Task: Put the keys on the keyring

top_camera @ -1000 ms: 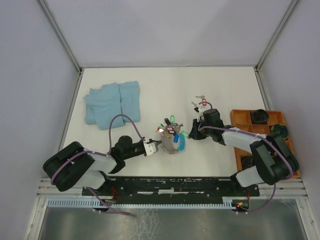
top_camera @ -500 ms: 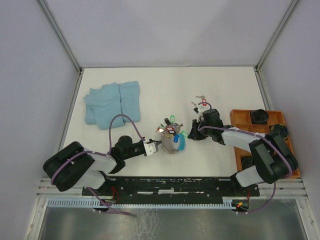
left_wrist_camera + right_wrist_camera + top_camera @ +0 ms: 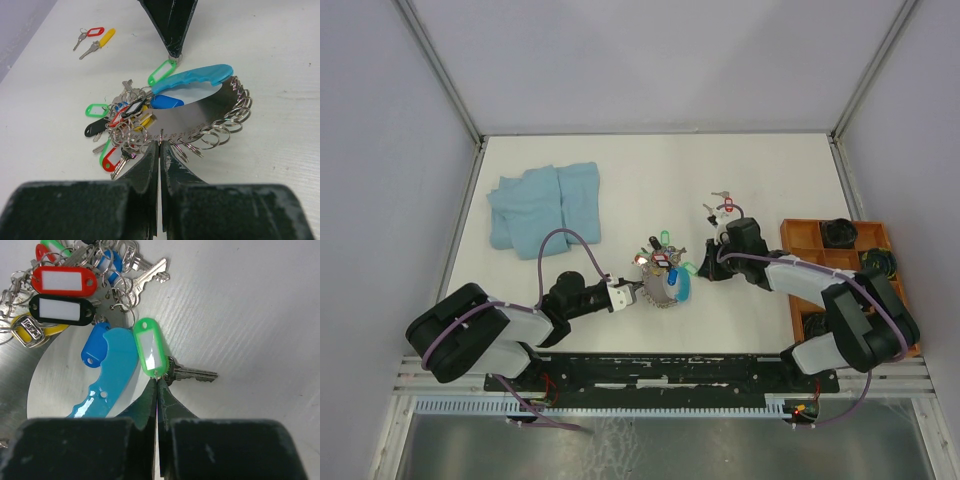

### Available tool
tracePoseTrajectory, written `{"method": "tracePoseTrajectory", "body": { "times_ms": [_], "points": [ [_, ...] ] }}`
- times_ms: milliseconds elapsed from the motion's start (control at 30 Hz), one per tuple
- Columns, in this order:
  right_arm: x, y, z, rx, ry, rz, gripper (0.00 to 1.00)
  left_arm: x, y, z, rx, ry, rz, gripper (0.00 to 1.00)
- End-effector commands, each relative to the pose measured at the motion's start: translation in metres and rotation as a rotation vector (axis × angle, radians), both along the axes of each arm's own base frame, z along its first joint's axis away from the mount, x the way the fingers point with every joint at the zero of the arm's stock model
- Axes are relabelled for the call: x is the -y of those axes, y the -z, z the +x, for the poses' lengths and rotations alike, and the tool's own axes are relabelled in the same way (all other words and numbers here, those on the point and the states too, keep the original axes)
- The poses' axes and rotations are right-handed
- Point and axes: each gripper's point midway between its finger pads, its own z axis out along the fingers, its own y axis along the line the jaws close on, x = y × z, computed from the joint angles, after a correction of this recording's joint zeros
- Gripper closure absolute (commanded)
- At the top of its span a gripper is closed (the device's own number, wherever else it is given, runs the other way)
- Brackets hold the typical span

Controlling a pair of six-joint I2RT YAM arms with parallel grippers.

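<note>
The keyring (image 3: pixel 200 112) is a curved metal plate edged with several split rings and a blue handle (image 3: pixel 192 80); several tagged keys hang on its far side. My left gripper (image 3: pixel 160 145) is shut on the plate's left edge. My right gripper (image 3: pixel 158 380) is shut on the small ring at the end of a green tag (image 3: pixel 150 347), whose silver key (image 3: pixel 192 372) lies flat on the table beside the blue handle (image 3: pixel 107 375). Two loose keys, one red-tagged (image 3: pixel 95 32) and one yellow-tagged (image 3: pixel 102 40), lie farther back. In the top view the left gripper (image 3: pixel 638 289) and right gripper (image 3: pixel 698 268) flank the keyring (image 3: pixel 660 280).
A folded blue cloth (image 3: pixel 542 208) lies at the back left. An orange compartment tray (image 3: pixel 820 240) holding dark parts stands at the right edge. Red (image 3: pixel 62 280) and black (image 3: pixel 60 310) tags crowd the ring's far side. White walls enclose the table.
The right gripper's jaws have closed at the green tag's ring. Both arms and the keyring stay where they were.
</note>
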Motion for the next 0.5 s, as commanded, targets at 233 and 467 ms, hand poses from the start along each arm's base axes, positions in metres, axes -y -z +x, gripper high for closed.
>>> {"method": "tracePoseTrajectory", "body": {
  "times_ms": [233,467],
  "points": [
    [-0.016,-0.061,0.013,0.261,-0.24,0.027,0.99,0.006,-0.027,0.003,0.047,0.009,-0.085,0.97],
    [-0.042,-0.086,0.002,0.435,-0.469,0.146,0.99,0.005,-0.028,0.003,0.036,0.013,-0.115,0.97]
  ]
}}
